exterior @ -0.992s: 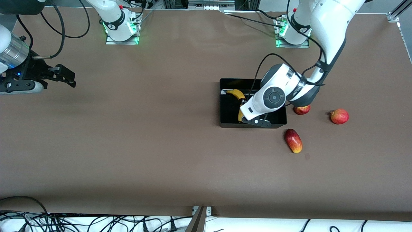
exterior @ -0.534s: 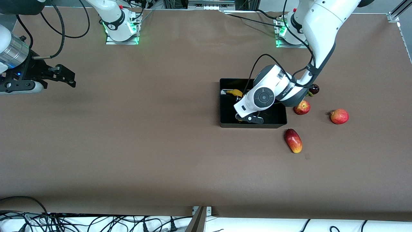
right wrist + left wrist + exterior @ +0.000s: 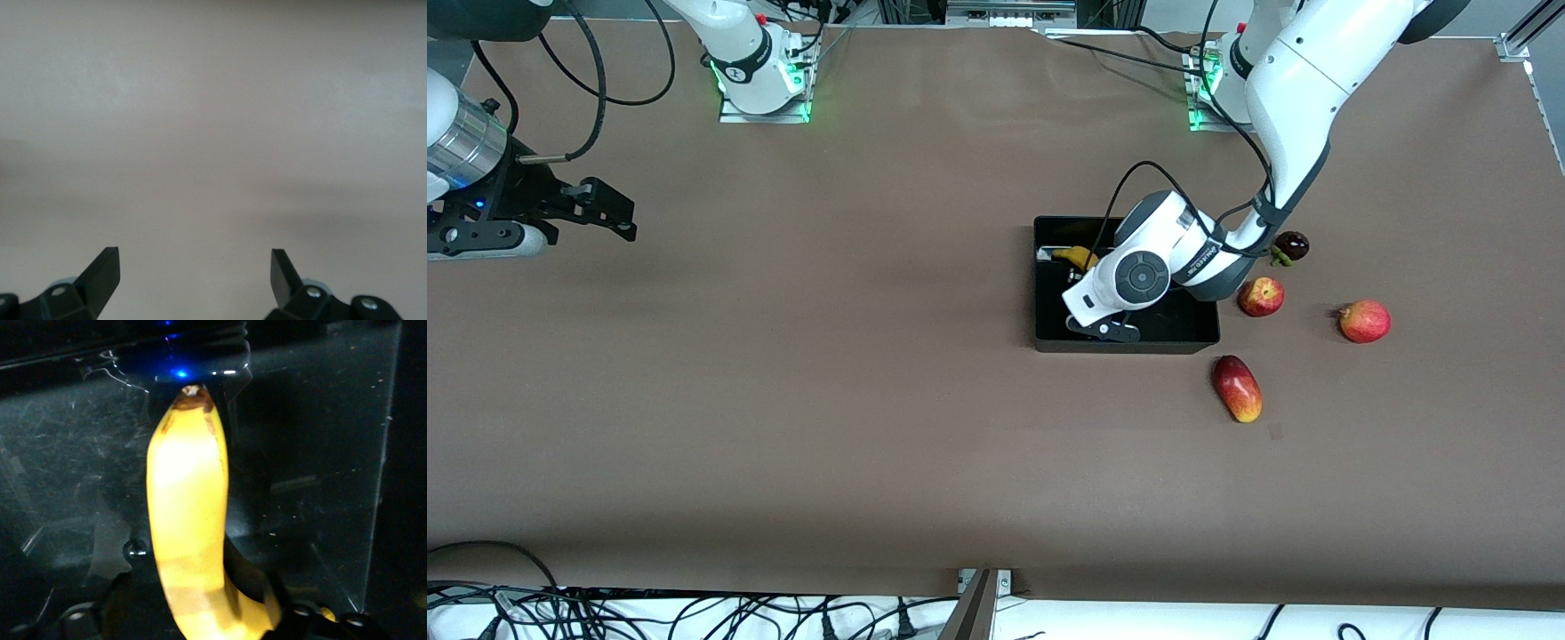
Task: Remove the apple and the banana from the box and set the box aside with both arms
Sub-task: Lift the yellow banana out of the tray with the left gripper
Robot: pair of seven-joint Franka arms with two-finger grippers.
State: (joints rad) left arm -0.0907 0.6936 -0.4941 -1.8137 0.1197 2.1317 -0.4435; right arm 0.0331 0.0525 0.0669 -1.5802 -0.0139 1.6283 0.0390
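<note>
Readable text: none on any view.
Left arm (image 3: 1303,80): a dark band with tiny lettering, too small to read.
Box (image 3: 1049,338): plain, no label showing.

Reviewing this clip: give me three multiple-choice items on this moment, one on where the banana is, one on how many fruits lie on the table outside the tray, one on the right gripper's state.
1. Where is the banana?
A. In the black tray
B. On the table beside the mango
C. Under the right gripper

2. How many fruits lie on the table outside the tray?
A. Two
B. Four
C. Six

3. What state is the right gripper in?
A. Shut on the apple
B. Open, holding nothing
C. Shut on the tray wall

Answers:
1. A: the left wrist view shows the banana lying on the tray's glossy floor, with the left gripper down in the tray.
2. B: the apple, the red round fruit, the mango and a small dark fruit.
3. B: its fingers stand wide apart over bare table, the right arm waiting at its end.
</note>
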